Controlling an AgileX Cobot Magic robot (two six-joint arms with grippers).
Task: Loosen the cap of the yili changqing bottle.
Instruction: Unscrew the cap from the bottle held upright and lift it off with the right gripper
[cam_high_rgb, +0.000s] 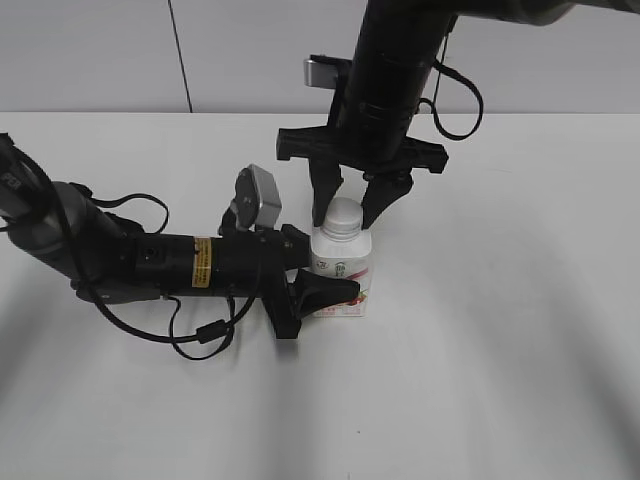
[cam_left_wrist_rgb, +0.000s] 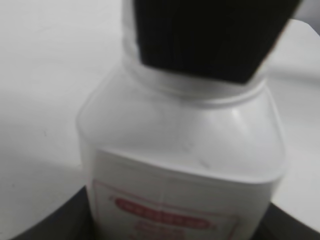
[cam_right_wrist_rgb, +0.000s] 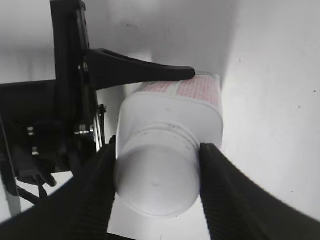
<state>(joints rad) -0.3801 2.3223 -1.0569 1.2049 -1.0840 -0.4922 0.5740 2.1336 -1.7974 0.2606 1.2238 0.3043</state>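
Note:
The yili changqing bottle (cam_high_rgb: 342, 268) stands upright on the white table, white with a pink and red label. Its white cap (cam_high_rgb: 343, 214) is on the neck. My left gripper (cam_high_rgb: 318, 266) reaches in from the left and is shut on the bottle's body, one finger across the label. In the left wrist view the bottle (cam_left_wrist_rgb: 185, 145) fills the frame, blurred. My right gripper (cam_high_rgb: 350, 205) comes down from above, its two fingers against either side of the cap. In the right wrist view the cap (cam_right_wrist_rgb: 157, 182) sits between the ribbed fingers of the right gripper (cam_right_wrist_rgb: 157, 192), above the bottle's shoulders (cam_right_wrist_rgb: 200, 107).
The white table (cam_high_rgb: 500, 350) stretches all round the bottle. The left arm's body and cables (cam_high_rgb: 150, 265) lie low across the left half. A pale wall (cam_high_rgb: 100, 50) stands behind the table.

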